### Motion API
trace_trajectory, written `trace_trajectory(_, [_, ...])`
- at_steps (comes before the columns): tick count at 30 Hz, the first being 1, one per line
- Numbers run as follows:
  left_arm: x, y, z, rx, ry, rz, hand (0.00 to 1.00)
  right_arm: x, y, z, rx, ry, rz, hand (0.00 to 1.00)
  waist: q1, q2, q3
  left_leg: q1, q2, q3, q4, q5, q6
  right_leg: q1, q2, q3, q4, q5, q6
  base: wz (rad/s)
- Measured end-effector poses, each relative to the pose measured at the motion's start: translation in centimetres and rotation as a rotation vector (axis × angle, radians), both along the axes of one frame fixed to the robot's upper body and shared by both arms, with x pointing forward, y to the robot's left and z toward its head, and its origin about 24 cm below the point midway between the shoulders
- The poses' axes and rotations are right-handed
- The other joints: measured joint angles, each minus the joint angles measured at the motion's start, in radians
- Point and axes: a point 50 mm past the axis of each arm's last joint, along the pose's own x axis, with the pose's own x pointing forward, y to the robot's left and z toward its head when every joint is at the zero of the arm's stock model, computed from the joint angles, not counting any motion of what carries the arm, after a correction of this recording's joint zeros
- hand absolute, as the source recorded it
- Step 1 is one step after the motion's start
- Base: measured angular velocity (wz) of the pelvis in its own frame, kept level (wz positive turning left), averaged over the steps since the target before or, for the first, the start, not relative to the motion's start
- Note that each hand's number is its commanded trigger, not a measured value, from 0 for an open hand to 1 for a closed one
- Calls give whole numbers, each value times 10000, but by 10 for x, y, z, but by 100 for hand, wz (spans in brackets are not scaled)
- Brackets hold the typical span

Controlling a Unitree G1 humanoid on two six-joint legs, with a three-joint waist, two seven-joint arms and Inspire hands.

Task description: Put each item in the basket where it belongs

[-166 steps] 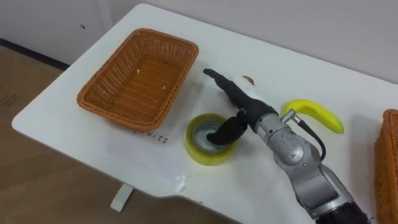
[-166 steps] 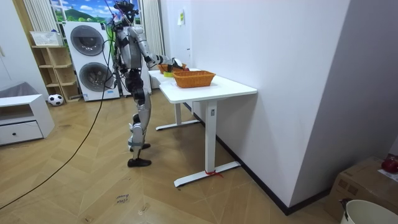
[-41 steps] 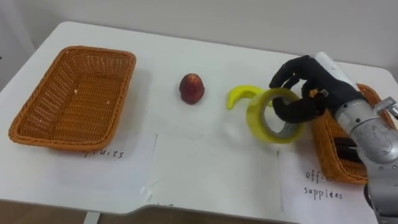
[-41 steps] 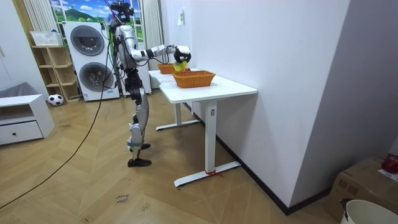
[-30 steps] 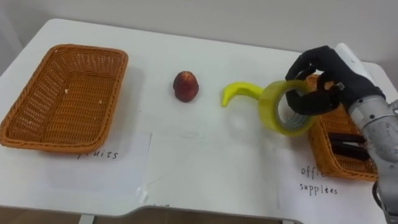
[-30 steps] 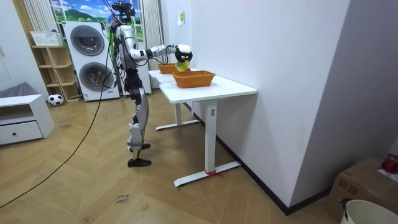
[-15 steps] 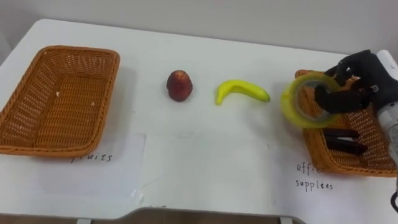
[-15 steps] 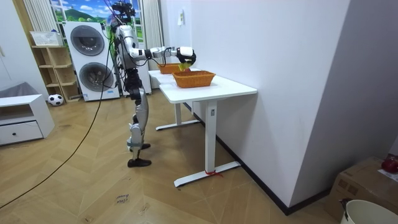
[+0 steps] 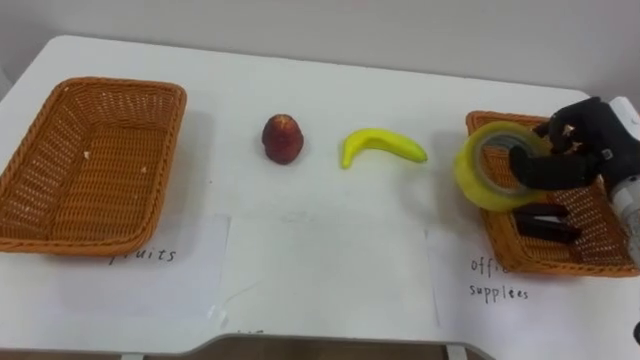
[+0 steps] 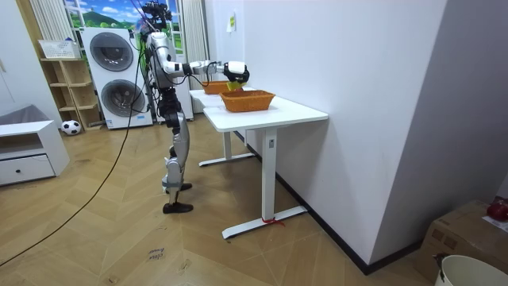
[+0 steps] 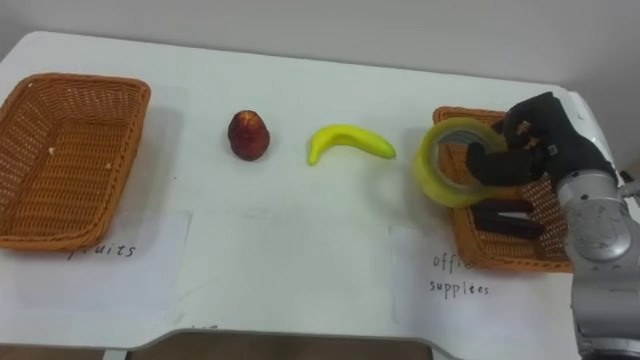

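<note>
My right hand (image 9: 585,150) (image 11: 530,143) is shut on a yellow roll of tape (image 9: 487,166) (image 11: 448,163), held on edge in the air over the left rim of the office supplies basket (image 9: 590,255) (image 11: 470,252). A black object (image 9: 547,222) lies inside that basket. A yellow banana (image 9: 382,146) (image 11: 348,141) and a red apple (image 9: 282,137) (image 11: 248,134) lie on the white table (image 9: 330,270) between the two baskets. The wicker fruit basket (image 9: 80,165) (image 11: 60,160) sits at the left. In the room view I stand at the table's long front side with my right arm (image 10: 208,67) stretched over it.
Paper labels with handwriting lie in front of each basket (image 9: 150,258) (image 9: 490,290). The table's front edge (image 9: 330,342) runs along the bottom. In the room view, washing machines (image 10: 111,75) stand behind me and a wall is beyond the table.
My right hand has shut on the tape roll, lifted it off the table and carried it over to the right basket's rim. The view has shifted slightly.
</note>
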Motion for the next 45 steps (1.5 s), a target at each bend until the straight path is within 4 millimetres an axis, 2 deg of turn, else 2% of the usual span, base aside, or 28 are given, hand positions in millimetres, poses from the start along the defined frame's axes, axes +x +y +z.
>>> trace_trajectory(5, [2, 4, 2, 228, -168, 207, 0, -9, -20, -8, 486, 181, -882, 100, -16, 79, -90, 26, 0, 76, -33, 0, 0, -15, -1, 13, 6, 0, 0, -4])
trace_trajectory(7, [2, 5, 2, 284, -176, 277, 0, -9, -22, -9, 540, 212, -990, 100, -25, 105, -105, 51, 1, 80, -39, 0, 0, 3, -1, 14, 6, 0, 0, -2])
trace_trajectory(13, [1, 6, 3, 527, -177, 359, 0, -11, -24, -14, 624, 339, -1153, 100, -253, 112, -103, 72, 7, 111, -52, 0, 0, 4, -1, 14, 14, 0, 0, -1])
trace_trajectory(18, [5, 7, 4, 677, -326, 366, 0, -11, -25, -16, 629, 377, -1278, 100, -299, 148, -81, 61, 7, 112, -55, -1, 0, -1, 1, 8, 15, 0, 0, 0])
trace_trajectory(19, [6, 7, 5, 698, -377, 358, 0, -11, -26, -17, 638, 409, -1295, 75, -299, 160, -72, 60, 6, 112, -62, -1, 0, -5, 1, 7, 15, 0, 0, 0])
trace_trajectory(20, [6, 7, 5, 705, -416, 374, 0, -12, -26, -18, 646, 432, -1307, 63, -299, 174, -63, 60, 6, 114, -70, -1, 0, -10, 1, 7, 15, 0, 0, 0])
trace_trajectory(21, [6, 7, 5, 705, -424, 379, 0, -12, -26, -18, 645, 446, -1314, 29, -295, 180, -60, 57, 5, 117, -73, -1, 0, -15, 1, 5, 15, 0, 0, 0])
trace_trajectory(22, [6, 7, 5, 708, -416, 372, 0, -12, -26, -19, 648, 474, -1328, 0, -289, 189, -62, 55, 7, 132, -81, -1, 0, -34, 1, -5, 15, 0, 0, -4])
trace_trajectory(45, [7, 5, 5, 654, -515, 420, 0, -12, -26, -19, 1022, 375, -1329, 0, -275, 210, -88, 111, 23, 192, -93, -2, -1, -26, 4, -11, 35, 1, -2, 0])
